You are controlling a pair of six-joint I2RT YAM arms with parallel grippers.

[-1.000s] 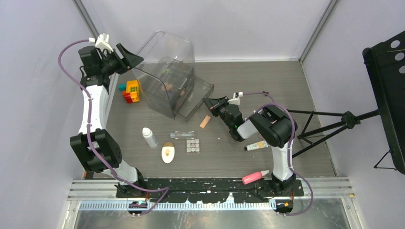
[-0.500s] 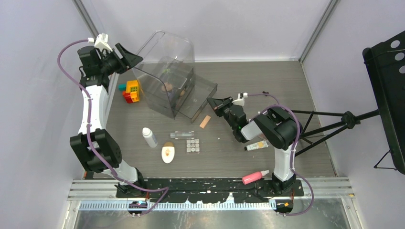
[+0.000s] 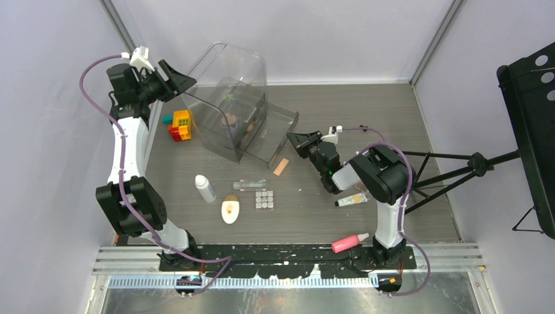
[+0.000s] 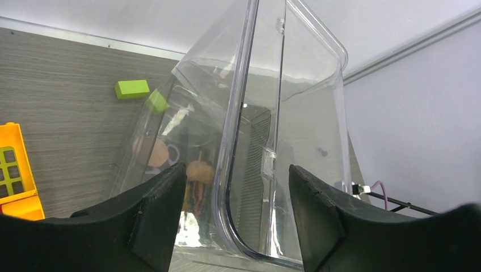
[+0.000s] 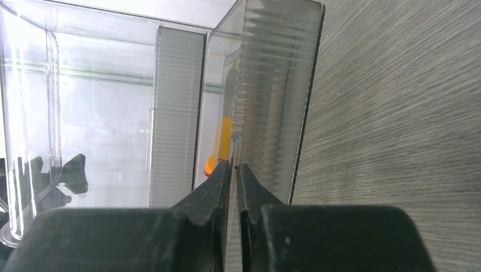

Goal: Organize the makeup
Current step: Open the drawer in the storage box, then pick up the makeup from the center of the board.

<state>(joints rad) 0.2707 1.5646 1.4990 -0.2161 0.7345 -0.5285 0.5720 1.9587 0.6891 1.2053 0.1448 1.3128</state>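
Observation:
On the table lie a white bottle (image 3: 205, 188), a clear bottle (image 3: 249, 185), a square-pan palette (image 3: 264, 199), a white oval compact (image 3: 230, 210), a peach sponge (image 3: 281, 167), a cream tube (image 3: 351, 199) and a pink bottle (image 3: 349, 243). My right gripper (image 3: 292, 139) is shut on the front wall of the clear case's drawer (image 5: 278, 85), its jaws (image 5: 235, 167) pinching the ribbed wall. My left gripper (image 3: 185, 79) is open at the case's upper left edge; that curved edge (image 4: 227, 187) shows between its fingers. Peach and orange items show inside the case (image 4: 198, 173).
The large clear case (image 3: 229, 98) stands at the back middle, its drawer (image 3: 278, 131) pulled out to the right. Colourful toy bricks (image 3: 179, 124) lie left of it, a green one (image 4: 132, 89) behind. A black tripod (image 3: 458, 167) and stand (image 3: 530, 111) are on the right.
My right gripper has moved slightly to the right with the drawer wall in it, and the drawer has come out a little further. The left arm has not moved.

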